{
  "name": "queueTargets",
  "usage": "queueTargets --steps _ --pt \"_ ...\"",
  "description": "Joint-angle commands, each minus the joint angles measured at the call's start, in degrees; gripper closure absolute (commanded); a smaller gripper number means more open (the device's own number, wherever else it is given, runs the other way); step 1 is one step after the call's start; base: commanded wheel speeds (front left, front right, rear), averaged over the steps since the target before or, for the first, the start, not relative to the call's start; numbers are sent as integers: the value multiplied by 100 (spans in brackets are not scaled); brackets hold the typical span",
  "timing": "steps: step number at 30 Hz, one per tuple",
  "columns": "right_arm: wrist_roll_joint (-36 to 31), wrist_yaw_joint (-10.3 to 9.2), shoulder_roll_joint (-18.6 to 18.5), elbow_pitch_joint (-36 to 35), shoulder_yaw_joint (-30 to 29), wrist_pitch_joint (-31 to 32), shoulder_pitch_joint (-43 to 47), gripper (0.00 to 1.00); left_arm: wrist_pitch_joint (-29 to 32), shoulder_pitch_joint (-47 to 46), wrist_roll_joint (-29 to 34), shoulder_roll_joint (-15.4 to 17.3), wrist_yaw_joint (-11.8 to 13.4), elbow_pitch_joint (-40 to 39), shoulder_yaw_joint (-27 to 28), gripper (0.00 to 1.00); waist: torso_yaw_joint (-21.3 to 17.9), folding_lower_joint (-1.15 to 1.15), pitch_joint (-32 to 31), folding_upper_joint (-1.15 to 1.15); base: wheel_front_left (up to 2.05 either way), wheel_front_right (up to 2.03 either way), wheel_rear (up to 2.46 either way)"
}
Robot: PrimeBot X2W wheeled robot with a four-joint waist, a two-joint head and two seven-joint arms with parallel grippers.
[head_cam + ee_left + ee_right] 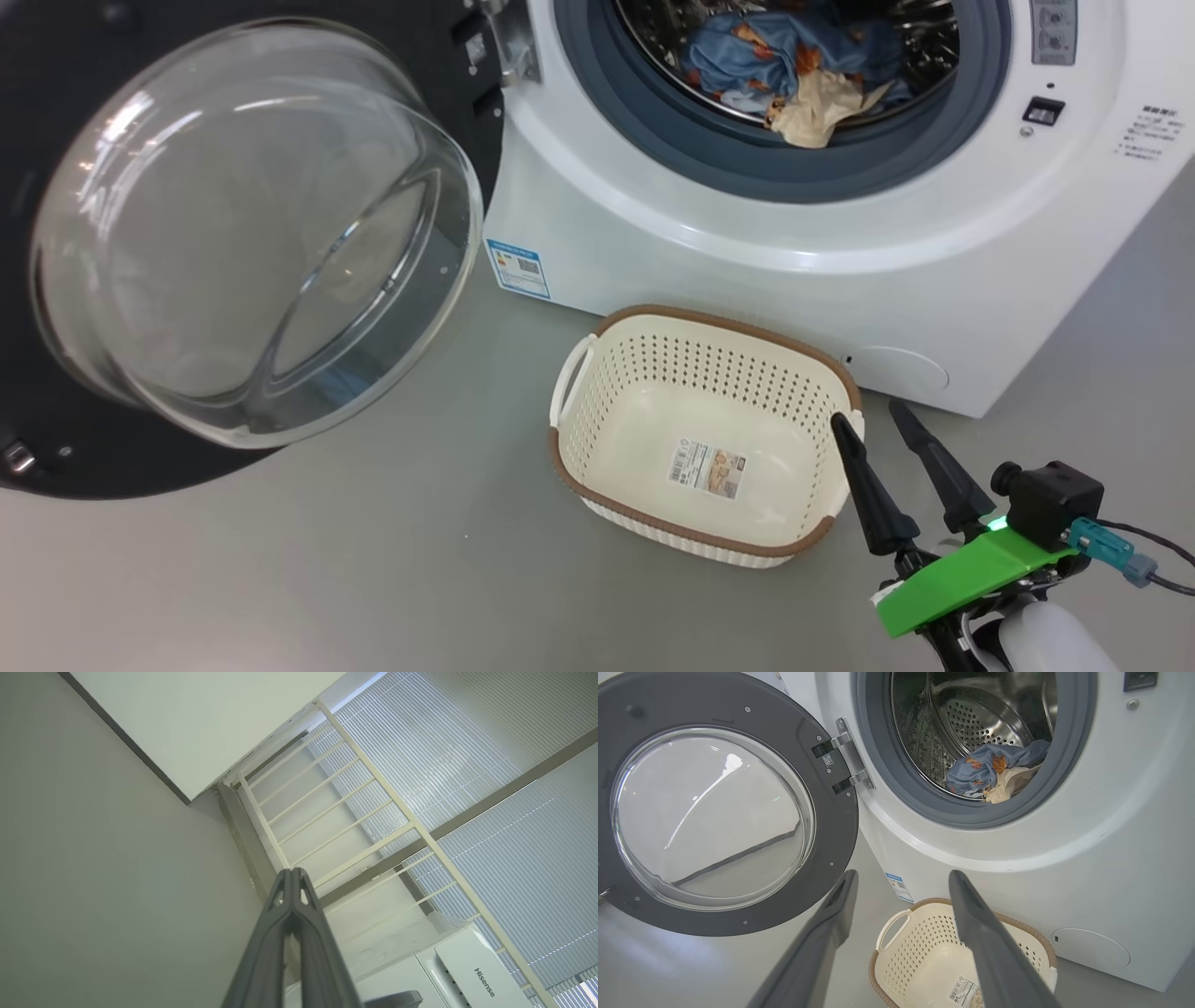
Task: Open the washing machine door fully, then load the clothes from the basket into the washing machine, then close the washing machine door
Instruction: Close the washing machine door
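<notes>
Clothes [784, 65] lie inside the washing machine [747, 280]; basket [691, 322] empty. The washing machine door [252, 233] stands wide at upper left, hinged on its right edge, well apart from the right gripper [866, 413] at lower right, jaws apart. Left gripper [292, 872]: jaws together, holding nothing.

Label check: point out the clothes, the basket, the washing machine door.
clothes [761, 51]: head view, blue fabric.
basket [635, 429]: head view, bare inner floor.
washing machine door [836, 826]: right wrist view, dark rim.
</notes>
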Motion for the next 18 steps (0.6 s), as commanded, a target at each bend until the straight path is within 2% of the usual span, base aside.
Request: queueTargets --steps 1,3,8,18 --pt "-6 36 -45 -171 135 -27 -230 0 72 -220 -64 427 118 -4 115 100 -108 0 146 0 0 0 0" --pt "-14 36 -66 -183 134 -27 -267 0 162 -346 -90 465 247 191 100 100 -143 0 219 0 0 0 0" --pt "-23 36 -71 -187 149 -27 -349 0 456 -456 -95 585 353 613 -16 100 -229 0 346 0 0 0 0" --pt "-29 36 -64 -175 152 -27 -443 0 761 -518 -149 546 458 955 -127 100 -303 0 455 0 0 0 0"
